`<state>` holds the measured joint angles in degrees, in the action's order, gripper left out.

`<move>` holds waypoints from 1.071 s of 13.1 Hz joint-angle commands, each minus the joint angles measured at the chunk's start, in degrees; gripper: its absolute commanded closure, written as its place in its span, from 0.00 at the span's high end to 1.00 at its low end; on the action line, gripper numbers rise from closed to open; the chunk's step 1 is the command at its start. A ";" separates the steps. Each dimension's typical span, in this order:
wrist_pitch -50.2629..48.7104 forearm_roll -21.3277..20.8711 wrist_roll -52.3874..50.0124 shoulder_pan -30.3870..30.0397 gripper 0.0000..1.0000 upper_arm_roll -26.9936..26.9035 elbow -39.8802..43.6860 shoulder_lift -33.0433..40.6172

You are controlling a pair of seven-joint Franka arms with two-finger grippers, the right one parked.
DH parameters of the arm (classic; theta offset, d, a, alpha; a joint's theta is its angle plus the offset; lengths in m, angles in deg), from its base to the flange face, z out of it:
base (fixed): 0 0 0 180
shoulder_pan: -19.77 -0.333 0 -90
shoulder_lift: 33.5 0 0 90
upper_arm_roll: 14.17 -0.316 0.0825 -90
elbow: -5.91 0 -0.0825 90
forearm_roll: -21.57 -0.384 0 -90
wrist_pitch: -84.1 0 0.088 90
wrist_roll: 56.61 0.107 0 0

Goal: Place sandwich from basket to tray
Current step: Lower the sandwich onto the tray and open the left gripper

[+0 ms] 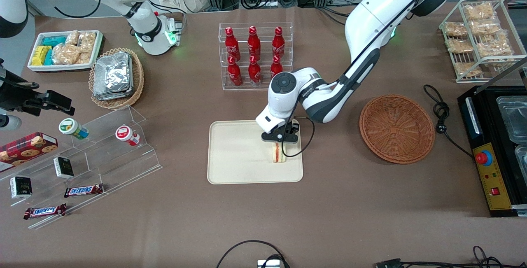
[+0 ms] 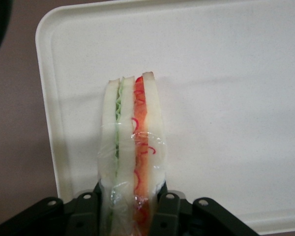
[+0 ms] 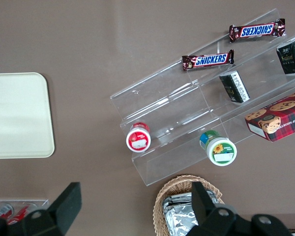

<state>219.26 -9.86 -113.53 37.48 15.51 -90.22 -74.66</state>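
— What's the gripper doing on your end?

— I see the gripper (image 1: 280, 141) low over the tray (image 1: 230, 169), its two fingers (image 2: 91, 209) opening around the sandwich (image 1: 278, 153). In the wrist view the black pads are parting from both bread faces, with the clear wrap bunched up between them.

— How is the sandwich sitting?

— It stands on edge, filling layers facing the wrist camera: green on one side, red and orange on the other, white bread between and outside. From the front view I read it as on the tray surface, near the tray edge that faces the working arm's end of the table. I can't tell for sure whether its lower edge is touching the tray or just above it.

— And the basket?

— I have the basket (image 1: 397, 128) toward the working arm's end of the table, well apart from the tray, with nothing in it.

— Anything close by?

— A clear rack of red bottles (image 1: 254, 56) stands farther from the front camera than the tray.
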 commanded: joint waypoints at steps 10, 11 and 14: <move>-2.08 -0.83 -3.63 -0.93 0.95 -0.23 3.05 1.07; -3.57 -0.56 -3.63 -1.10 0.95 -0.23 3.92 1.51; -12.52 -0.38 -4.94 -1.10 0.96 -0.15 9.36 1.87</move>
<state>212.24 -9.87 -116.46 36.22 15.24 -83.92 -73.87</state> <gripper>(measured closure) 0.035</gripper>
